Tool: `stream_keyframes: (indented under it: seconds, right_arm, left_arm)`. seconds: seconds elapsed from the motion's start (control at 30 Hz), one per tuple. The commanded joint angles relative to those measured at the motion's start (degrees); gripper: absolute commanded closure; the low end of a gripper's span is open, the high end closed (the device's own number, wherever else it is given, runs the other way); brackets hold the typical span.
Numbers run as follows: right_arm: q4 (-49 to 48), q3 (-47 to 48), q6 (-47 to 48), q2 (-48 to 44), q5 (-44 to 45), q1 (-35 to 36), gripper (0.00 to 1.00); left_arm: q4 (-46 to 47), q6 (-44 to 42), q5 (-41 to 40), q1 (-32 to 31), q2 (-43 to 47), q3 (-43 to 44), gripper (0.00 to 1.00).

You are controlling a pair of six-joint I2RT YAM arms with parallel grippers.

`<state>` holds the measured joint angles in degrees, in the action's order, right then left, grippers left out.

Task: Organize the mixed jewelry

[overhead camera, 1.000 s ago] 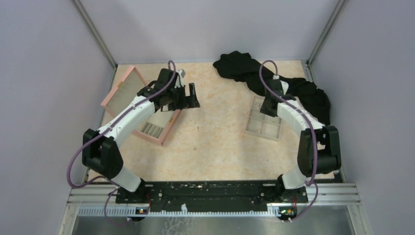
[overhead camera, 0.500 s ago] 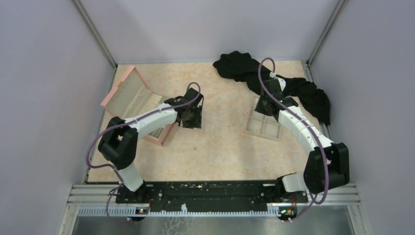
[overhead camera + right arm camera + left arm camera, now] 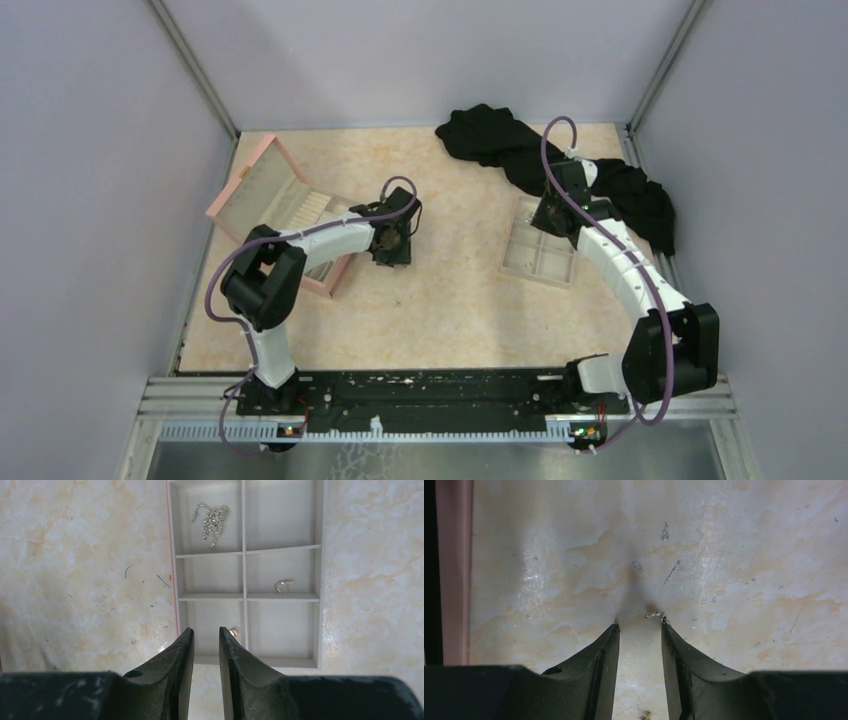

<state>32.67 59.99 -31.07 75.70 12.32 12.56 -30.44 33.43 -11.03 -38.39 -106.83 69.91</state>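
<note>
- The left arm (image 3: 320,238) is reaching out low from its base, with its wrist bending down over the middle of the tabletop (image 3: 450,300), just beside the pink box (image 3: 262,190).
- The left gripper (image 3: 640,626) is pointing down at the surface, its dark tapered fingers standing narrowly apart with nothing between them. A tiny silvery piece (image 3: 654,614) is lying on the tabletop just off the tip of the right-hand finger; contact is too fine to tell.
- The right arm (image 3: 625,265) is stretching forward and inward. The right gripper (image 3: 206,630) is hanging over the beige compartment tray (image 3: 320,570), its fingers a slim gap apart and gripping nothing.
- A second ago the left arm was poised over the pink box with its fingers spread wide. It has since swung inward and dropped, and the fingers have drawn in. The right gripper has risen a little.
- The tray is matte, with thin dividers. A silvery chain tangle (image 3: 210,519) is lying in its far left compartment, a small curled silvery piece (image 3: 284,584) in the middle right one, and a gold speck (image 3: 233,631) in the near left one.
- The tabletop is glossy, with a marbled cream pattern.
</note>
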Motion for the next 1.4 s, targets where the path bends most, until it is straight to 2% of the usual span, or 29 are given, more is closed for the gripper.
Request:
stream_keyframes:
  seconds: [0.0, 0.2, 0.47, 0.83, 1.1, 1.23, 1.37]
  right_arm:
    - [-0.62, 0.69, 0.73, -2.43, 0.47, -0.34, 0.75]
    - [-0.66, 0.98, 0.76, -1.90, 0.17, -0.43, 0.75]
    - [-0.29, 0.62, 0.70, -1.92, 0.25, -0.41, 0.75]
    - [-0.06, 0.26, 0.09, -2.48, 0.21, -0.42, 0.75]
    - [0.12, -0.46, 0.10, -3.28, -2.09, -0.37, 0.75]
    - [-0.07, -1.42, -0.26, -3.70, -5.24, 1.03, 0.75]
    - [-0.58, -1.74, 0.21, -2.94, -6.34, 6.24, 0.73]
  left_arm:
    - [2.58, 0.71, 0.15, -0.19, -1.44, 1.32, 0.57]
    - [2.97, -0.75, 1.18, -0.32, -3.24, 2.58, 0.59]
    - [3.29, -3.03, 3.69, -1.10, -4.01, 3.87, 0.74]
    - [3.49, -6.77, 9.51, -4.31, -4.61, 6.07, 0.80]
    - [4.25, -8.24, 17.48, -7.55, -6.72, 10.60, 0.69]
    - [2.56, -8.86, 16.64, -7.42, -5.34, 13.15, 0.61]
    - [-1.17, -9.65, 15.64, -4.53, -1.34, 14.84, 0.50]
